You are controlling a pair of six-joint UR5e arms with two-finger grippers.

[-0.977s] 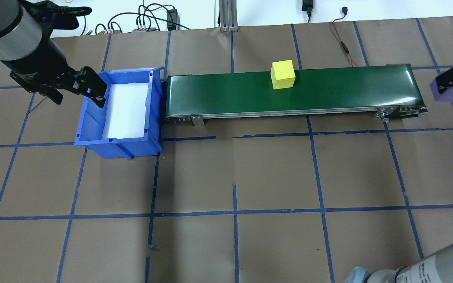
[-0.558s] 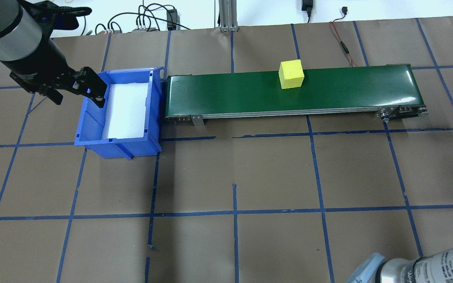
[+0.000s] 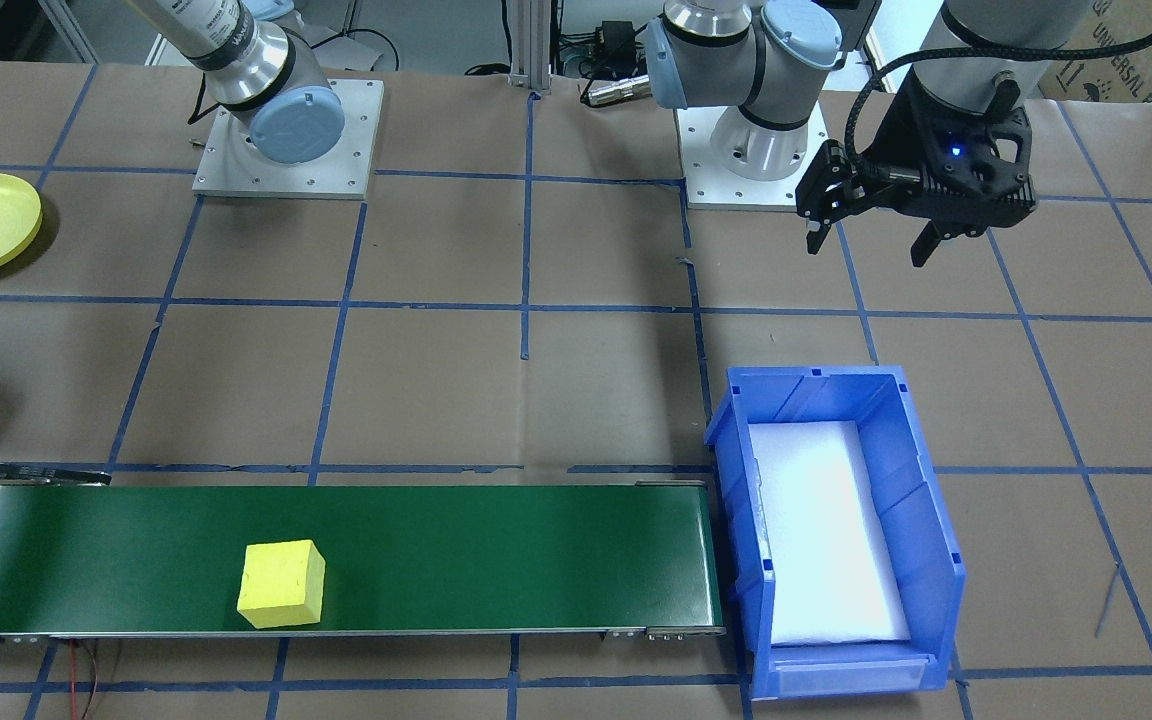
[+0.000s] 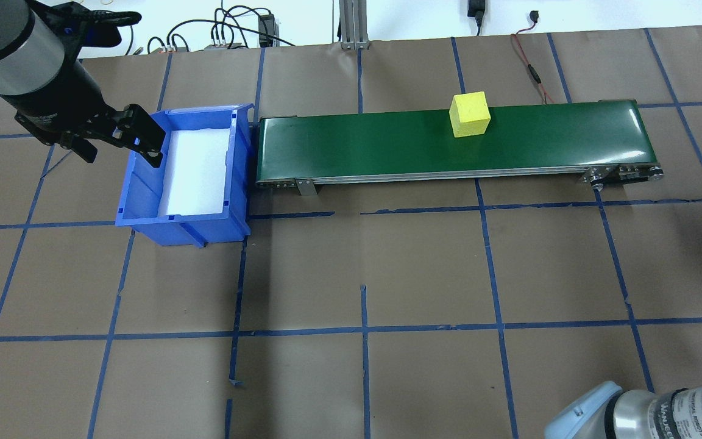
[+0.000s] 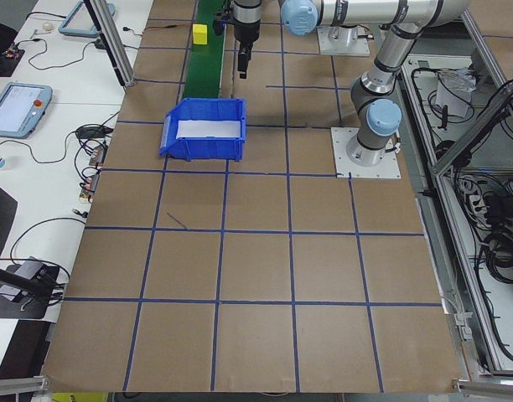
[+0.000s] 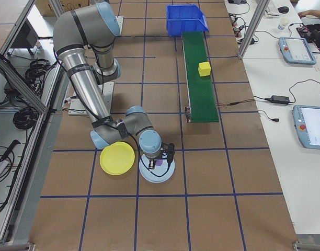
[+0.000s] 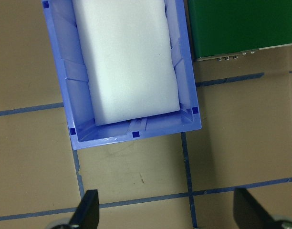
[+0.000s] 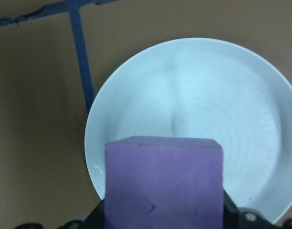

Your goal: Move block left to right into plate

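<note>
The yellow block now sits further toward the right end of the green conveyor belt in the overhead view than it did a moment ago, so the belt is carrying it left to right. The right gripper, seen with a purple block at that view's right edge a second ago, is gone from it; the right wrist view shows the purple block clamped in the right gripper over a pale blue plate. My read is that this block is about to be set down there, while the yellow plate, just beside it at lower left of the right-side view, holds nothing.

The left gripper hangs open near the blue bin, which shows only a white liner.

The right gripper's fingers are mostly cut off by the frame edge; contact between block and plate cannot be judged.
</note>
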